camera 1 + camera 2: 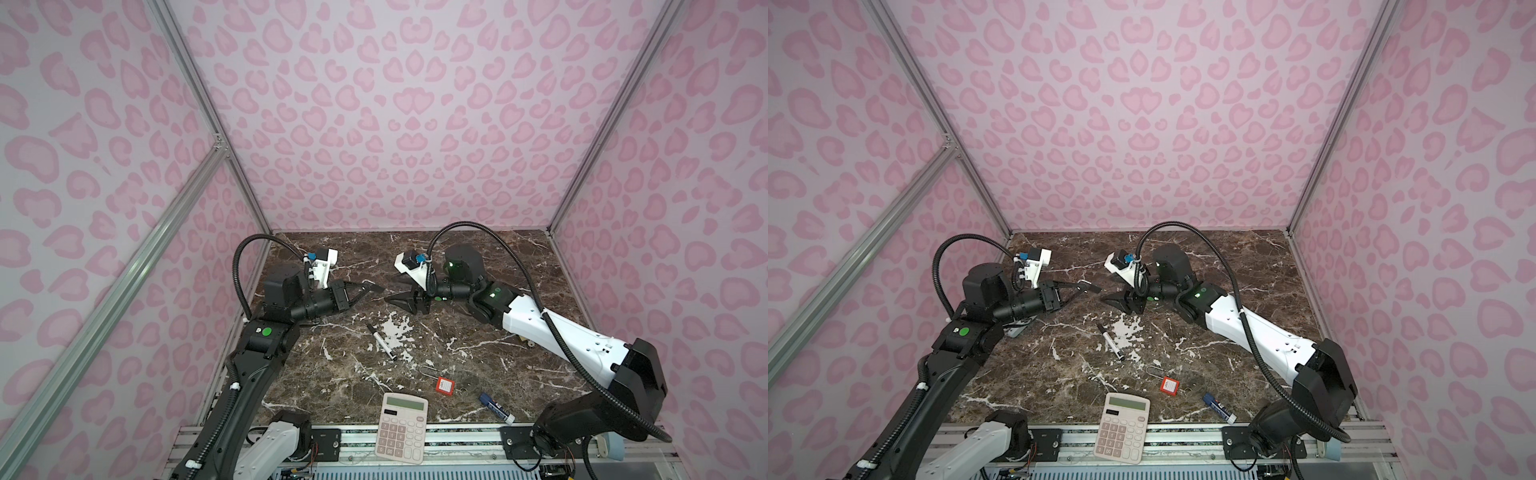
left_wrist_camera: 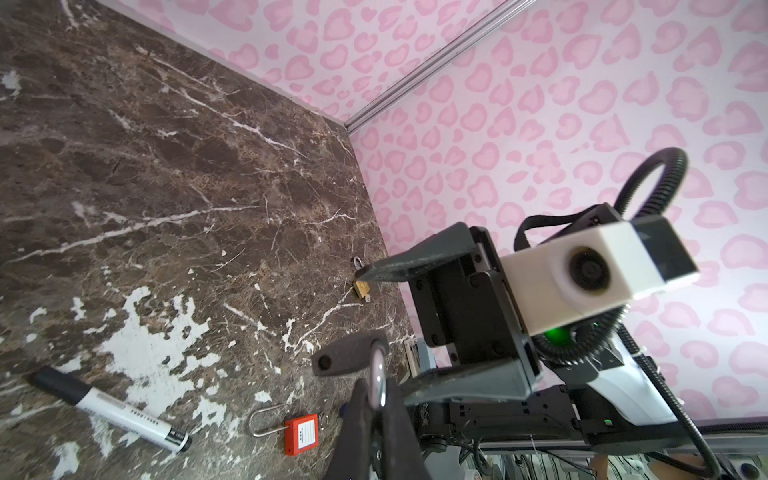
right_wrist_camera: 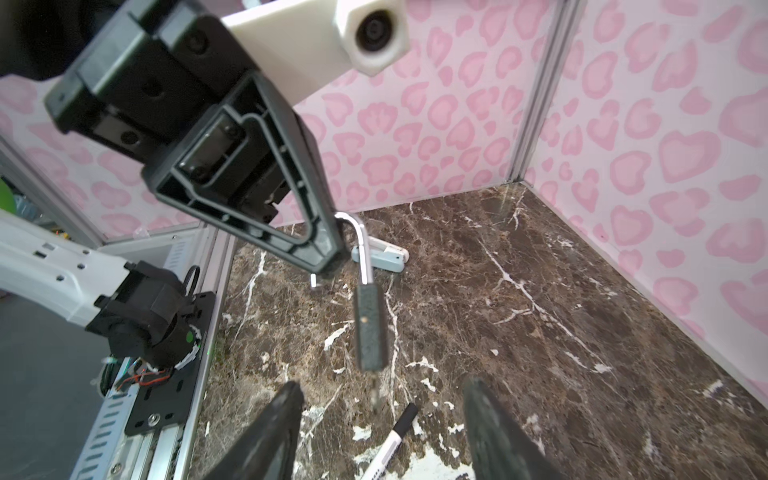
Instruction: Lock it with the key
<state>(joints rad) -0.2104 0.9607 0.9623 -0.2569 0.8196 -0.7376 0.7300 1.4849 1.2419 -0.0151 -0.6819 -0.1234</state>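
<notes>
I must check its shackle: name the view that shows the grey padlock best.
Right wrist view: the grey padlock hangs full length from the left gripper, shackle and body plain. The left wrist view shows a foreshortened body and the pinched shackle. Both top views show a small dark shape.

Take the marker (image 1: pixel 381 341) on your table (image 1: pixel 498 266) as the clock's centre. At 12 o'clock you have the left gripper (image 1: pixel 365 289), with the held padlock (image 1: pixel 372 286) clamped in it and hanging above the surface. The right gripper (image 1: pixel 398 293) faces it from that padlock's 3 o'clock, just beside it. At 4 o'clock lies the long-shackle padlock (image 1: pixel 444 385), and farther along the same line is the glue stick (image 1: pixel 496 408). Your calculator (image 1: pixel 401 428) is at 6 o'clock, overhanging the front edge. The small padlock (image 2: pixel 361 289) lies at 3 o'clock, beside the right arm (image 1: pixel 552 332)
</notes>
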